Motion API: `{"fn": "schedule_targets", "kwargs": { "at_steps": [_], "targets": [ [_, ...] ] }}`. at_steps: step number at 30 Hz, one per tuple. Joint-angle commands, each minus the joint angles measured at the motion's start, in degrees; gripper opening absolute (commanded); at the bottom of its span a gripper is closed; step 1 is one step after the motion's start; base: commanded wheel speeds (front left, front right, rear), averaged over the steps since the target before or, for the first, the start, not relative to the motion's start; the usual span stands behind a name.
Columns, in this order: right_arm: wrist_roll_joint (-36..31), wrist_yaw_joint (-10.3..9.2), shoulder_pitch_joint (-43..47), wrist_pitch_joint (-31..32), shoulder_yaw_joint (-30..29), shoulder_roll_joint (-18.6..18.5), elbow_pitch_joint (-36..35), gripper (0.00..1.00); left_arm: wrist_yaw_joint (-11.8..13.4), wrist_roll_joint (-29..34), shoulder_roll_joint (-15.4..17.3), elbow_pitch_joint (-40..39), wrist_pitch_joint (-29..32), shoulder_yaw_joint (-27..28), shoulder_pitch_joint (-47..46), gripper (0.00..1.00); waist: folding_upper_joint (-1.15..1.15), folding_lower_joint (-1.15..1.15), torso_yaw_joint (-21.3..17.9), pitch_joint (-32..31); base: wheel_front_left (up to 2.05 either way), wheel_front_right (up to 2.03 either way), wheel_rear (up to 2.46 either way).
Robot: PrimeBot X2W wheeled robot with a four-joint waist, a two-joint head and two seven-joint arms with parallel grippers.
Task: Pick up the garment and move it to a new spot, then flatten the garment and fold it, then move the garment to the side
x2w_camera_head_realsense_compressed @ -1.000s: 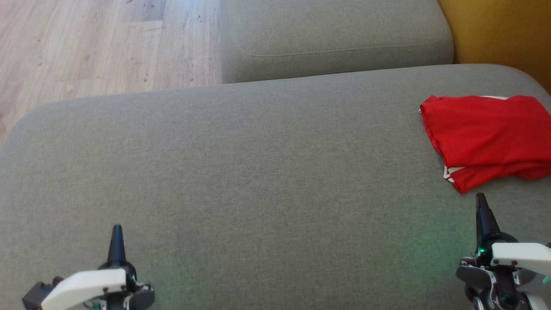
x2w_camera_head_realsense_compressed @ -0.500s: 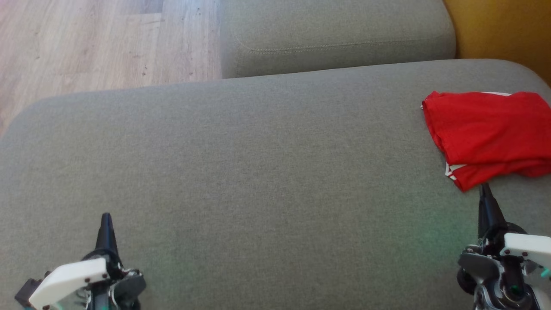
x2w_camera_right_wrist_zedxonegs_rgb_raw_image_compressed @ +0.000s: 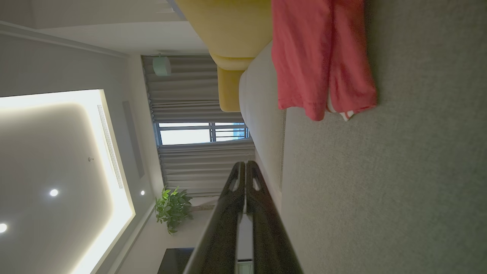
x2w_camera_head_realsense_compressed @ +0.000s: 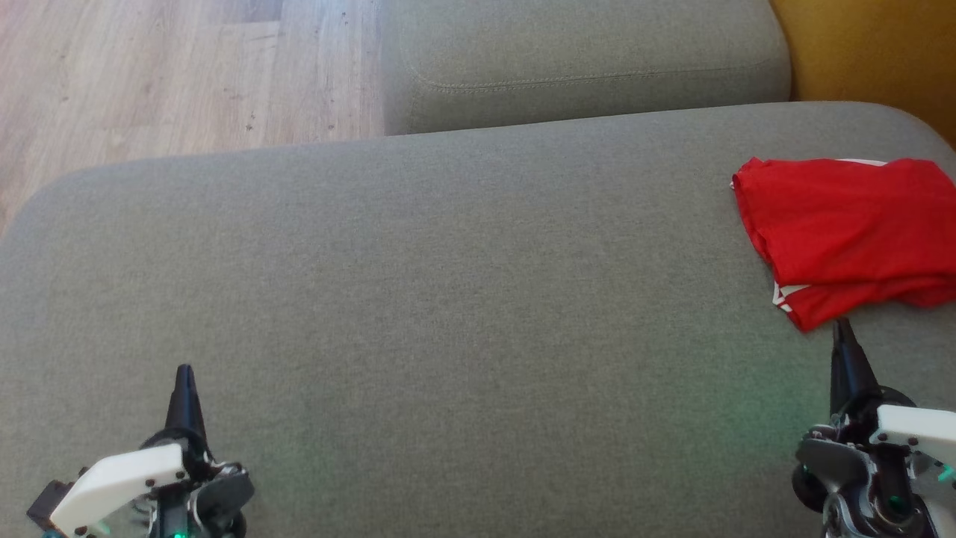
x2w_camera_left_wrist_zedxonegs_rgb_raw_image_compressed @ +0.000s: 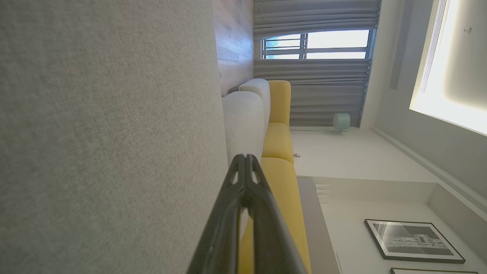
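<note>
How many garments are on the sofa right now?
1. A folded red garment lies at the right end of the grey seat cushion, just ahead of the right gripper. Its far right runs out of the head view, so anything beyond is hidden.

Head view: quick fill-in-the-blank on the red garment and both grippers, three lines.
1. The folded red fabric garment lies toward the robot's ____ on the grey upholstered cushion.
2. The left gripper and the right gripper both have their jaws ____.
3. Each gripper holds ____.
Missing words: right; shut; nothing.
</note>
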Motion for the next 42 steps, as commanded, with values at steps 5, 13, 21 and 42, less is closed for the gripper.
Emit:
{"fn": "schedule_targets", "kwargs": {
  "at_steps": [5, 13, 21, 42],
  "targets": [
    [0.3, 0.44, -3.12, 0.27, 1.05, -0.21, -2.15, 0.0, -0.38, 0.21, 0.36, -1.64, 0.53, 2.56, -2.77, 0.0, 0.0, 0.0, 0.0, -0.01, 0.0, 0.0, 0.0],
    [0.25, 0.44, -3.12, 0.32, 0.99, -0.16, -2.15, 0.0, -0.38, 0.35, 0.24, -1.63, 0.67, 2.72, -2.79, 0.0, 0.0, 0.0, 0.0, -0.01, 0.0, 0.0, 0.0],
    [0.2, 0.44, -3.13, 0.36, 0.93, -0.12, -2.14, 0.0, -0.38, 0.48, 0.13, -1.62, 0.79, 2.88, -2.8, 0.0, 0.0, 0.0, 0.0, -0.01, 0.0, 0.0, 0.0],
    [0.1, 0.44, -3.14, 0.45, 0.82, -0.04, -2.14, 0.0, -0.38, 0.76, -0.11, -1.61, 1.06, 3.22, -2.83, 0.0, 0.0, 0.0, 0.0, -0.01, 0.0, 0.0, 0.0]
  ]
}}
